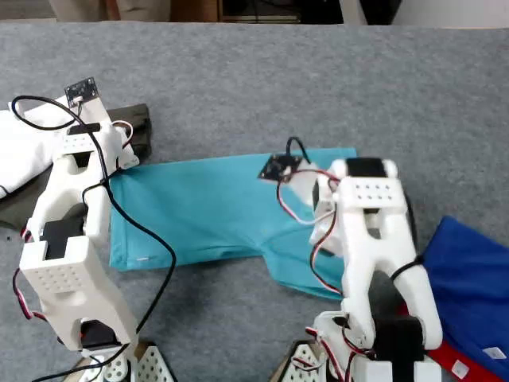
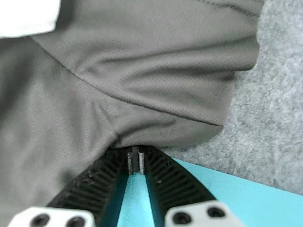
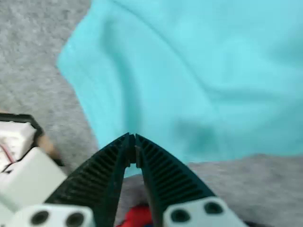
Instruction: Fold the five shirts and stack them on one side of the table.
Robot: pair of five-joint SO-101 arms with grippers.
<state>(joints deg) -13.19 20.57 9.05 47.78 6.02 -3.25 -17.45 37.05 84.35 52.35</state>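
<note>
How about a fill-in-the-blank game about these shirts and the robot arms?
The left tool and right tool are both ____.
On the table, the blue shirt lies on the ____ side.
The white shirt rests on a grey shirt on the ____ side.
Missing words: shut, right, left.

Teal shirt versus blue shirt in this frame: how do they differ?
The teal shirt lies folded in half mid-table; the blue shirt sits at the right side, cut off by the picture's edge. The teal shirt is a light turquoise, the blue shirt a deep royal blue. The teal shirt lies on its own, while the blue shirt has something red along its near edge. Both rest on the grey table.
</note>
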